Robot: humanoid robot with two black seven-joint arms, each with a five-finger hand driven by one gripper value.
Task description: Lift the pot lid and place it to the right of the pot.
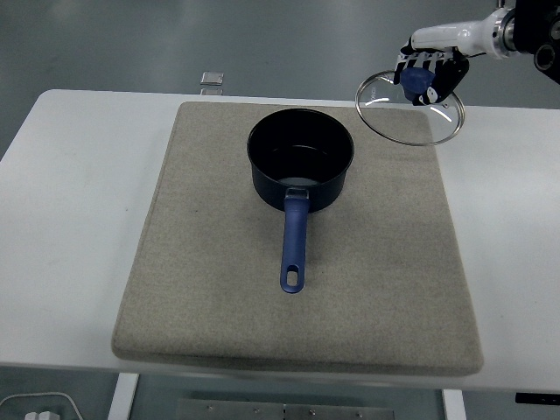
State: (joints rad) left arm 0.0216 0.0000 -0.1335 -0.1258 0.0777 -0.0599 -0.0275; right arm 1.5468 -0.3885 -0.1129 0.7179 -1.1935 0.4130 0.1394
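Observation:
A dark blue pot (300,170) with a long blue handle (294,245) stands uncovered on the grey mat (219,289), handle pointing toward the near edge. My right hand (427,74) is shut on the blue knob of the glass pot lid (409,114). The lid hangs tilted in the air over the mat's far right corner, up and to the right of the pot and apart from it. The left hand does not show.
The mat covers most of the white table (61,227). A small clear object (211,82) lies at the table's far edge, left of the pot. Bare mat lies right of the pot.

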